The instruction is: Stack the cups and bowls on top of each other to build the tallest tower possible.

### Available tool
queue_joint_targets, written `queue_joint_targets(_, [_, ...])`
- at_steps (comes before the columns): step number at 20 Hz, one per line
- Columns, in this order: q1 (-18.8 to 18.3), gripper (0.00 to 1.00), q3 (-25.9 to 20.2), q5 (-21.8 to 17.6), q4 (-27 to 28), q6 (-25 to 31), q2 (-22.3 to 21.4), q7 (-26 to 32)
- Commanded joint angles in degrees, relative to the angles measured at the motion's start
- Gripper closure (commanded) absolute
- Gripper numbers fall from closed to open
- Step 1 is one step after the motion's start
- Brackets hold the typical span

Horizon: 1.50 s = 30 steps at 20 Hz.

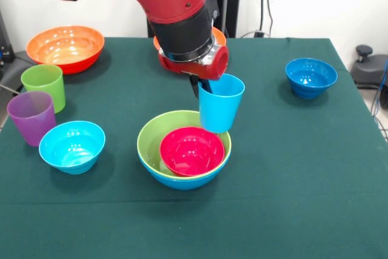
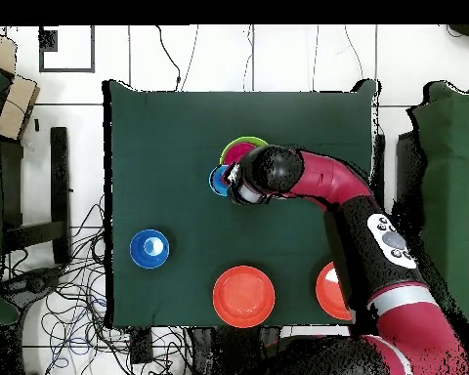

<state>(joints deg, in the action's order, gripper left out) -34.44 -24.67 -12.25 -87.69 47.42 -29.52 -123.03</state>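
My gripper [image 1: 203, 87] is shut on the light blue cup [image 1: 220, 102], pinching its left rim. It holds the cup upright just above the right rim of the tower [image 1: 183, 148]. The tower is a magenta small bowl [image 1: 191, 150] in a lime green bowl [image 1: 151, 141] in a large blue bowl [image 1: 182, 181]. A cyan small bowl [image 1: 72, 145], a purple cup [image 1: 31, 117] and a lime green cup [image 1: 44, 85] stand at the left. A dark blue small bowl [image 1: 311, 77] stands at the right. In the overhead view the cup [image 2: 219, 181] shows beside the tower [image 2: 240, 150].
One orange bowl [image 1: 65, 47] sits at the far left corner, and a second one [image 1: 219, 36] shows behind my wrist. Both also show in the overhead view [image 2: 243, 296] [image 2: 331, 290]. The table carries a dark green cloth [image 1: 303, 198]. The arm hides the left-hand cups in the overhead view.
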Motion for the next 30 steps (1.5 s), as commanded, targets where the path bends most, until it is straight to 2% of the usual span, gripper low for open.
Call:
queue_joint_targets(1, [-1.5,1.00,-4.3,-4.7,-0.5,-2.2,2.4,12.4])
queue_joint_targets(9, [-3.5,1.00,-5.4,-5.3,1.8,0.6,3.5,14.0])
queue_joint_targets(20, [-4.7,1.00,-6.2,-5.4,2.3,4.7,1.7,14.2])
queue_joint_targets(30, [-4.9,1.00,-6.3,-6.1,3.4,4.4,2.8,14.5])
